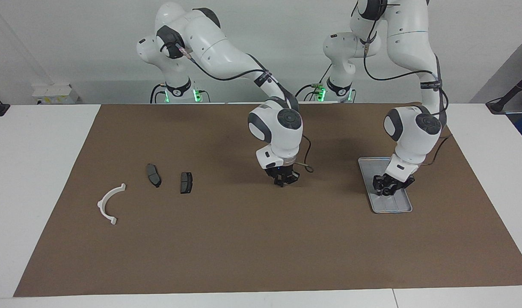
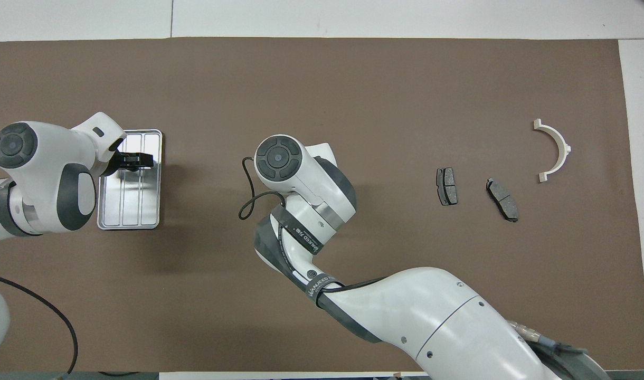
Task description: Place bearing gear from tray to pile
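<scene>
Brown mat [image 1: 244, 239] covers most of the white counter [image 1: 30, 171]; plain wall at the robots' end.

Right arm reaches to mid-mat. Right pincer [image 1: 285, 181] hangs low over bare mat, tips a little apart. Can't tell if anything is caught between them. It's closing.

Left arm is bent down over the tray [image 1: 398, 207], a ridged silver-grey one with a raised rim at the left arm's end of the counter. Left pincer [image 1: 386, 189] is down inside it, at or just above the tray floor, toward the half farther from the robots. Can't tell whether it's spread or already pinching.

Pile is at the right arm's end, well apart from the tray: white half-ring [image 1: 101, 204], then two dark brake pads [image 1: 153, 175] [image 1: 186, 182] nearer the robots, all lying loose and not touching.

Gear: can't separate it from the left pincer's dark tip in either view. My read is that it's in the tray right under that pincer. Rest of the tray looks bare.

Handling, my guess only:
- small, stiff metal, light for these arms
- smooth round rim could roll or squirt out of a shallow pinch
- take it across the outer rim, squarely centred, or one tip through the bore
- ridged metal floor may let it skate while the pincer closes
</scene>
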{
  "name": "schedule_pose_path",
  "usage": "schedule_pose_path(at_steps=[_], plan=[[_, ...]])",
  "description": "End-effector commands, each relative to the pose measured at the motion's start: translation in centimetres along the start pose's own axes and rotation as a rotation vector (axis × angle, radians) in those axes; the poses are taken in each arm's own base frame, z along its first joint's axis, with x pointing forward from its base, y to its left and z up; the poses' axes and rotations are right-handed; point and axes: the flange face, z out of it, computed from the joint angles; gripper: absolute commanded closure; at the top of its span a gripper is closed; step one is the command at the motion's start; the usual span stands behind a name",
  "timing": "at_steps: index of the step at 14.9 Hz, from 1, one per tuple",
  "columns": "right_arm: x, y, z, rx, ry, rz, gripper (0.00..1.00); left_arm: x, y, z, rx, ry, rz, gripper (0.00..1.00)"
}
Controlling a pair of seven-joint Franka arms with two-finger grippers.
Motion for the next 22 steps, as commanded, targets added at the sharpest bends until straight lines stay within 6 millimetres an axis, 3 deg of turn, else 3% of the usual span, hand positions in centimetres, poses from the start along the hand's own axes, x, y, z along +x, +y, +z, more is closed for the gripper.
schedule_pose_path(at_steps=[1,3,5,7,9,10,11,15,16,17,18,20,22], plan=[[2.2,1.3,0.3,-0.051,-0.001,0.030,1.00,0.0,0.1,0.0,-0.004,-0.020,-0.006,1.00],[5.7,2.6,-2.4,-0.058,-0.006,0.020,1.00,1.0,0.0,-2.4,-0.008,-0.070,-0.008,1.00],[9.8,5.1,-5.9,-0.072,-0.016,-0.034,1.00,2.4,-0.9,-7.3,-0.013,-0.136,-0.015,1.00],[15.6,10.0,-9.1,-0.075,-0.023,-0.130,1.00,3.4,-1.2,-11.8,-0.026,-0.184,-0.022,1.00],[21.4,16.0,-10.9,-0.086,-0.045,-0.273,1.00,3.9,1.1,-15.6,-0.077,-0.164,-0.073,1.00],[24.0,18.9,-11.2,-0.085,-0.052,-0.340,1.00,3.7,5.7,-16.0,-0.063,-0.166,-0.129,1.00],[26.4,21.8,-11.2,-0.084,-0.059,-0.395,1.00,3.4,11.0,-16.1,-0.011,-0.149,-0.173,1.00],[32.7,30.1,-10.4,-0.062,-0.042,-0.560,1.00,-0.2,25.6,-16.0,0.026,-0.089,-0.291,1.00],[33.5,31.7,-9.7,-0.059,-0.040,-0.584,1.00,-1.5,29.6,-15.4,0.016,-0.080,-0.312,1.00],[34.2,32.9,-8.7,-0.056,-0.035,-0.597,1.00,-2.6,33.0,-13.3,0.014,-0.074,-0.332,1.00],[34.4,33.7,-7.6,-0.052,-0.028,-0.603,1.00,-3.1,35.2,-11.5,0.009,-0.067,-0.352,1.00],[34.6,34.7,-5.5,-0.047,-0.019,-0.597,1.00,-4.0,37.4,-8.2,0.017,-0.072,-0.354,1.00],[34.9,35.8,-3.2,-0.035,-0.001,-0.597,1.00,-4.5,37.9,-6.0,0.005,-0.062,-0.355,1.00]])
